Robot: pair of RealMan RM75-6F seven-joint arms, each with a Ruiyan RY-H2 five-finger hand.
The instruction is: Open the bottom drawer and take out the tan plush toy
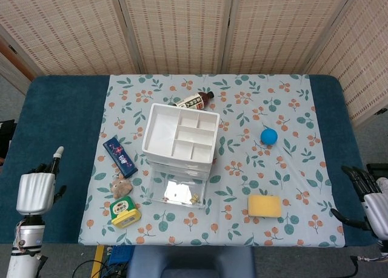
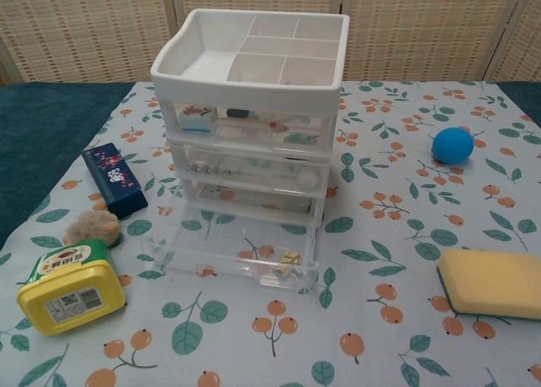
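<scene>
Seen from the head view: table [image 1: 60,114] with a floral cloth [image 1: 291,102] across the middle, woven screens behind.

At frame centre, white drawer unit [image 1: 180,138] with a divided tray on top. Bottom drawer [image 1: 176,192] pulled out toward the lower edge, clear-walled, a few small bits inside. In the chest view, same drawer [image 2: 232,256] jutting forward at lower centre, upper two drawers closed.

Left of the open drawer, tan plush toy [image 1: 121,185] lying on the cloth, outside the unit. In the chest view, toy [image 2: 91,226] at the left edge, just behind a yellow tub [image 2: 69,286] with a green lid and near a dark blue box [image 2: 114,179]. In the head view, tub [image 1: 125,212] just below the toy, blue box [image 1: 119,156] above it.

Behind the unit, brown bottle [image 1: 194,100] lying on its side. Right of centre, blue ball [image 1: 269,136]; lower right, yellow sponge [image 1: 264,206].

At the lower left of the head view, left hand [image 1: 34,190] off the cloth, well apart from the toy, back plate upward, holding nothing, one pale fingertip pointing up, fingers mostly hidden: cannot tell how wide. At the lower right edge, right hand [image 1: 371,199], dark fingers spread apart, holding nothing. Neither hand visible in the chest view.
</scene>
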